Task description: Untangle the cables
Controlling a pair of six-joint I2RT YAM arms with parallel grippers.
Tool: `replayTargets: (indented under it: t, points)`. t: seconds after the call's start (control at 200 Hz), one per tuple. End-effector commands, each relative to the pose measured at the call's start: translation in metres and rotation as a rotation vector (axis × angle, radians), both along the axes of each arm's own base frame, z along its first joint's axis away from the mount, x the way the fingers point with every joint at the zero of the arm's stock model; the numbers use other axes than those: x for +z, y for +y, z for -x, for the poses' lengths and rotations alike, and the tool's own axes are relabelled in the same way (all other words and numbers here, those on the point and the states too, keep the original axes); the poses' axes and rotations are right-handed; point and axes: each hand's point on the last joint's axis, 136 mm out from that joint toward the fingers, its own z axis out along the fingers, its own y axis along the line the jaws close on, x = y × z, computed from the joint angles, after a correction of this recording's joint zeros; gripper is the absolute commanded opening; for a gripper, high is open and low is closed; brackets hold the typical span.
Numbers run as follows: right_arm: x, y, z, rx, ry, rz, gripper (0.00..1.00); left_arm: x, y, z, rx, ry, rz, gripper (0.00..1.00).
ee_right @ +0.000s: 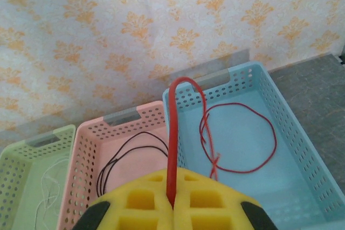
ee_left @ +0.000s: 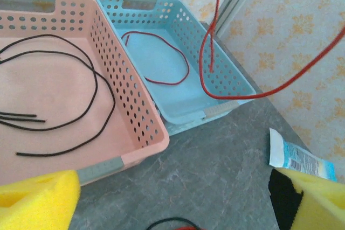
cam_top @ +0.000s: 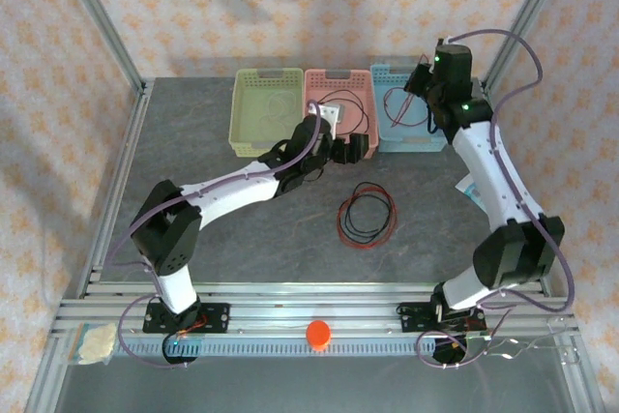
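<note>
A grey mottled surface (cam_top: 242, 239) inside an aluminium frame (cam_top: 99, 16), with orange-patterned wallpaper (cam_top: 290, 7) behind, carries a green basket (cam_top: 266, 73), a pink basket (cam_top: 338, 74) and a blue basket (cam_top: 406, 146) along its far edge, all of perforated plastic. My left arm (cam_top: 232, 186) stretches low toward the pink basket, its yellow-padded left jaws spread wide and empty. My right arm (cam_top: 493, 176) rears over the blue basket, its right jaws pinched on a thin red cable (ee_right: 172, 144) that arches over and drops into a loose loop on that basket's floor. A thin black cable (ee_left: 64, 95) curls in the pink basket, a pale cable (ee_right: 47, 189) lies in the green basket, and a round red-and-black coil (cam_top: 366, 217) rests on the surface between my arms.
</note>
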Motion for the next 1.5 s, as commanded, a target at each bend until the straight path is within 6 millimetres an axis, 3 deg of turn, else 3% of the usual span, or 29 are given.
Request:
replayTargets:
  t: [0.0,0.225,0.496,0.511,0.581,0.801,1.086,1.267,1.402,1.497]
  points:
    - [0.013,-0.001,-0.027,0.043,-0.049,-0.008,0.0,0.013,-0.008,-0.014,-0.022,-0.026,0.011,0.92]
    - [-0.019,-0.009,-0.076,0.071,0.007,-0.032,0.0,0.015,-0.015,-0.03,-0.025,-0.023,0.007,0.92]
    - [-0.06,0.002,-0.123,0.113,0.065,-0.074,0.0,0.018,-0.02,-0.033,-0.037,-0.031,0.009,0.93]
    - [-0.062,0.002,-0.125,0.113,0.068,-0.075,0.0,0.004,-0.022,-0.035,-0.04,-0.012,-0.006,0.93]
    - [-0.074,0.003,-0.134,0.116,0.087,-0.075,0.0,-0.001,-0.025,-0.036,-0.051,-0.004,-0.014,0.93]
    - [-0.116,0.0,-0.15,0.162,0.155,-0.118,0.0,-0.014,-0.031,-0.042,-0.064,0.017,-0.047,0.94]
    - [-0.182,-0.046,-0.156,0.083,0.292,-0.167,0.0,-0.028,-0.047,-0.047,-0.107,0.055,-0.044,0.94]
    - [-0.199,-0.065,-0.151,0.008,0.336,-0.14,0.22,-0.036,-0.051,-0.048,-0.119,0.081,-0.064,0.95]
    - [-0.193,-0.07,-0.145,-0.018,0.332,-0.123,0.34,-0.043,-0.051,-0.048,-0.119,0.096,-0.078,0.95]
    - [-0.182,-0.075,-0.138,-0.046,0.316,-0.111,0.49,-0.045,-0.049,-0.046,-0.109,0.097,-0.091,0.95]
